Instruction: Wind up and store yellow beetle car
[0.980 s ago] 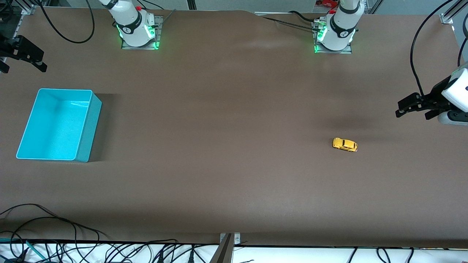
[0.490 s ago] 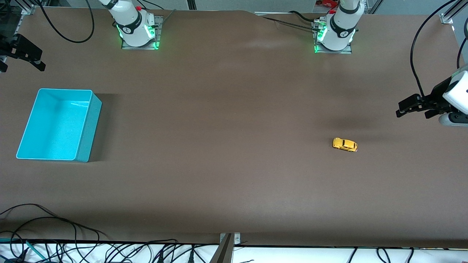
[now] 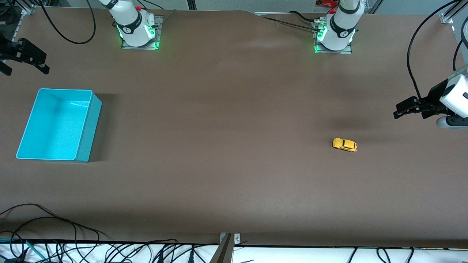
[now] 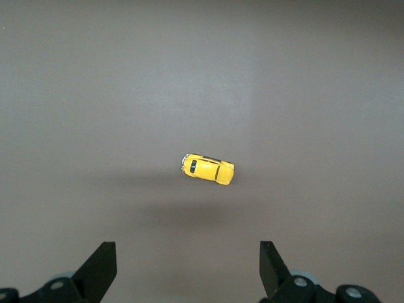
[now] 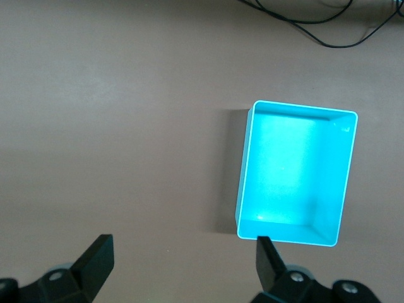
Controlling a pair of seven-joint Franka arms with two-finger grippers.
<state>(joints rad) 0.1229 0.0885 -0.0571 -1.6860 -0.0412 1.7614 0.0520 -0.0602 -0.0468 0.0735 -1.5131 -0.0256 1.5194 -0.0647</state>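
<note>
The yellow beetle car (image 3: pixel 344 144) looks glossy, the turquoise bin (image 3: pixel 89 124) smooth plastic, the brown table (image 3: pixel 226 146) matt.

The yellow beetle car (image 3: pixel 344 144) is a tiny rounded toy with dark windows and small black wheels. It stands upright on its wheels on the brown counter (image 3: pixel 226 153), toward the left arm's end, alone and untouched.
</note>
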